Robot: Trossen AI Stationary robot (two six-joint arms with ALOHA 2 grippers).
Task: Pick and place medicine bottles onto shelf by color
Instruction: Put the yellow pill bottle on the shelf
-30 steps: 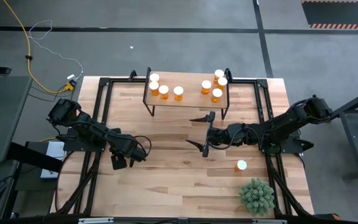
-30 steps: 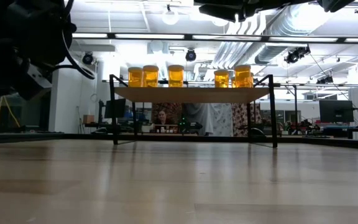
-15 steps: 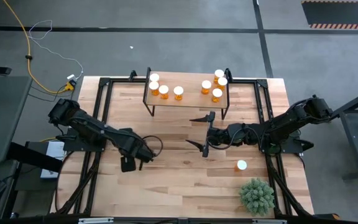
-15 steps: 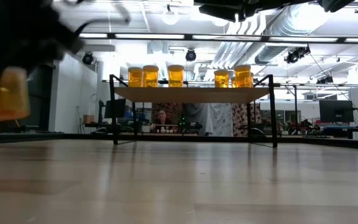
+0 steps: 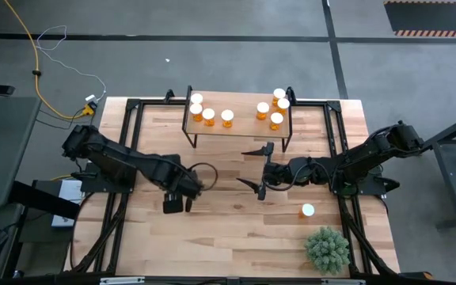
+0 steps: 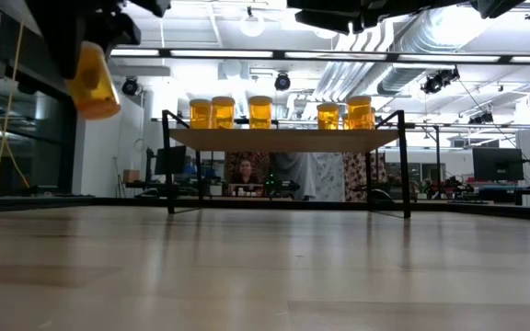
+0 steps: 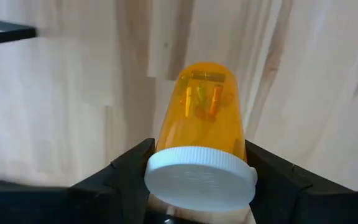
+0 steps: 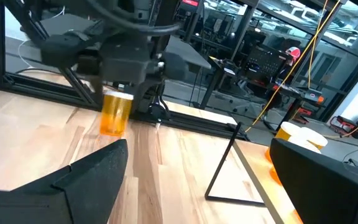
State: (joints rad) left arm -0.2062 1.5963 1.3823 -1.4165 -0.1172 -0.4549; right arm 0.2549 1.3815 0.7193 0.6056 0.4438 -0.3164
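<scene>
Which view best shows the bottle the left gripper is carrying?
The left wrist view: the bottle fills it, clamped at its white cap between the left gripper's fingers. The low view shows it tilted in the air, the right wrist view from afar. In the high view the gripper hides it.

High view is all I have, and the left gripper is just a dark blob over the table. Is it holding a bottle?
Observer: Yes. The left wrist view shows the left gripper closed on an orange medicine bottle, just behind its white cap.
Operator: Is it lifted?
Observer: The low view shows it tilted, clear of the tabletop.
Operator: And the right gripper?
Observer: In its wrist view the right gripper is wide open, with nothing between the fingers.
</scene>
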